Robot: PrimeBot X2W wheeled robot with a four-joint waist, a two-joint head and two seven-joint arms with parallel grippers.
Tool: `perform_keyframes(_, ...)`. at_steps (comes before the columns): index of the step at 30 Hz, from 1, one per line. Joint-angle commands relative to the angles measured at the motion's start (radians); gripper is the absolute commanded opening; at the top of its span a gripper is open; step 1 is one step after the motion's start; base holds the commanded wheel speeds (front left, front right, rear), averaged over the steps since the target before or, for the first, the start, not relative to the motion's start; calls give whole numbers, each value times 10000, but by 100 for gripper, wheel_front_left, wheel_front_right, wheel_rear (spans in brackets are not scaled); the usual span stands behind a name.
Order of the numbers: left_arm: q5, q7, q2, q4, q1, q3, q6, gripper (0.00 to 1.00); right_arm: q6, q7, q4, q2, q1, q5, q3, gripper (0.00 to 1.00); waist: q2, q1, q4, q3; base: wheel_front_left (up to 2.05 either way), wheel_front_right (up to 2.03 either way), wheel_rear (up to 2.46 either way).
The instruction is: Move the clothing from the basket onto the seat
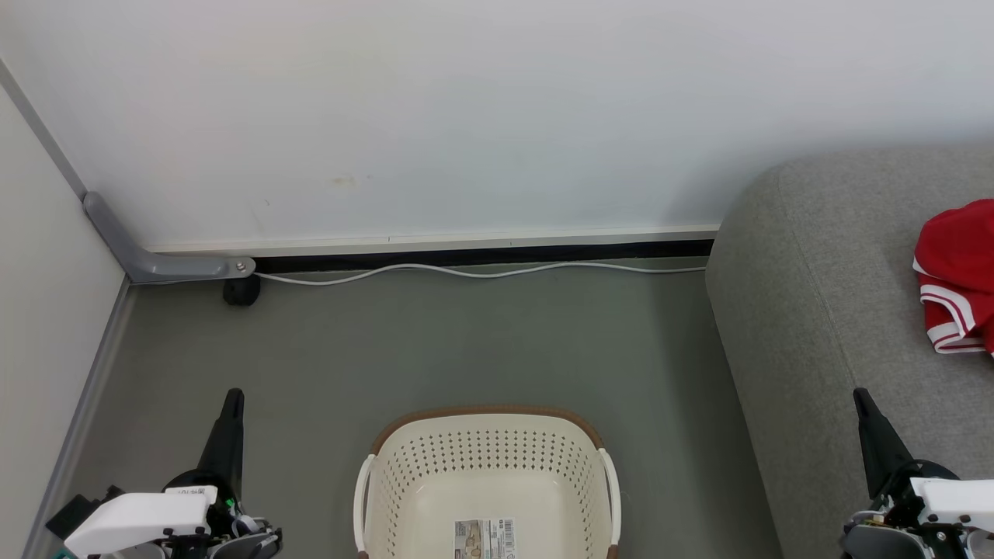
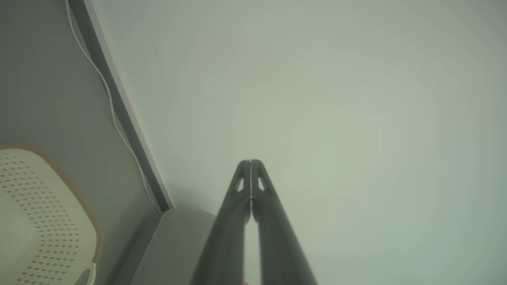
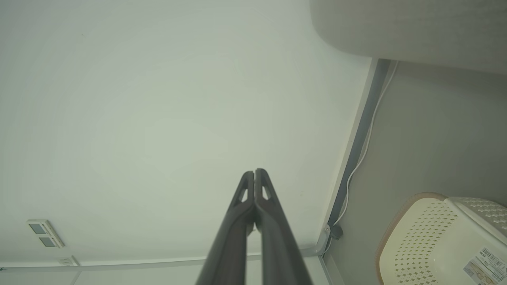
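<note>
The cream basket (image 1: pixel 404 458) with a brown rim stands on the floor at bottom centre; its floor shows just a label sticker. Red clothing (image 1: pixel 957 272) with white stripes lies on the grey seat (image 1: pixel 815 310) at the right edge. My left gripper (image 1: pixel 233 397) is shut and points up, left of the basket. My right gripper (image 1: pixel 860 397) is shut over the seat's front part, below the clothing. In the left wrist view the shut gripper (image 2: pixel 250 162) faces the wall, basket (image 2: pixel 35 213) at lower left. In the right wrist view the shut gripper (image 3: pixel 254 172) faces the wall, basket (image 3: pixel 427 237) at lower right.
A white cable (image 1: pixel 481 272) runs along the dark skirting at the foot of the white wall. A grey bracket (image 1: pixel 155 260) and a black foot (image 1: pixel 241 291) sit in the left corner. Grey-green floor (image 1: pixel 466 341) lies between basket and wall.
</note>
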Motion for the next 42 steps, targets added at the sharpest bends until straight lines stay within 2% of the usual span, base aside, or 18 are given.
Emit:
perform_keyframes(1,-59,62,143,-229,-551,359,-73,0,16,71,-321,-110,-447,121,155,0,0,0,0,0,0,0,0)
perform_keyframes(42,22,139,76,-226,-558,455,-73,0,16,80,-321,-103,-449,112,144,0,0,0,0,0,0,0,0)
